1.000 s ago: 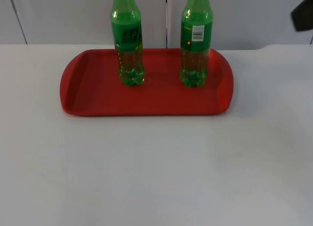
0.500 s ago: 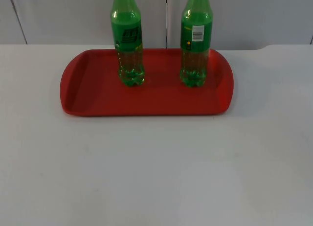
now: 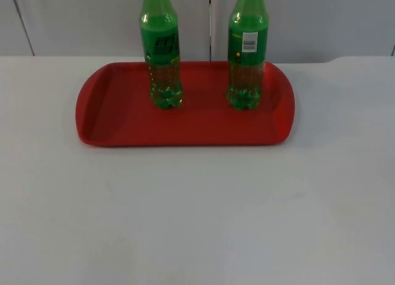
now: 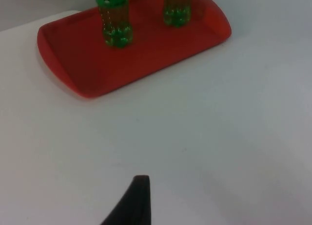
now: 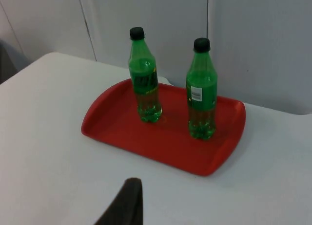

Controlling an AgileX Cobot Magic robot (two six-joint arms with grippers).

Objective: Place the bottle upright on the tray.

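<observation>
Top view: 2 bottles (image 3: 161, 57) upright on tray (image 3: 99, 121) (well apart from the left gripper (image 4: 134, 203)).

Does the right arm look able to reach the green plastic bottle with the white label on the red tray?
Probably yes. The green plastic bottle with the white label stands upright on the red tray, apart from the other green bottle, and only bare white table lies between it and the right gripper.

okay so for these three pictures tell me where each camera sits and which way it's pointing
Top view: fixed above the table, looking down and forward at the red tray with two upright bottles; none of the robot's body in it.
Left wrist view: on the left arm, facing the tray; one black fingertip.
Right wrist view: on the right arm, facing tray and partition wall; one fingertip.
Shared: tray, left bottle, right bottle.
</observation>
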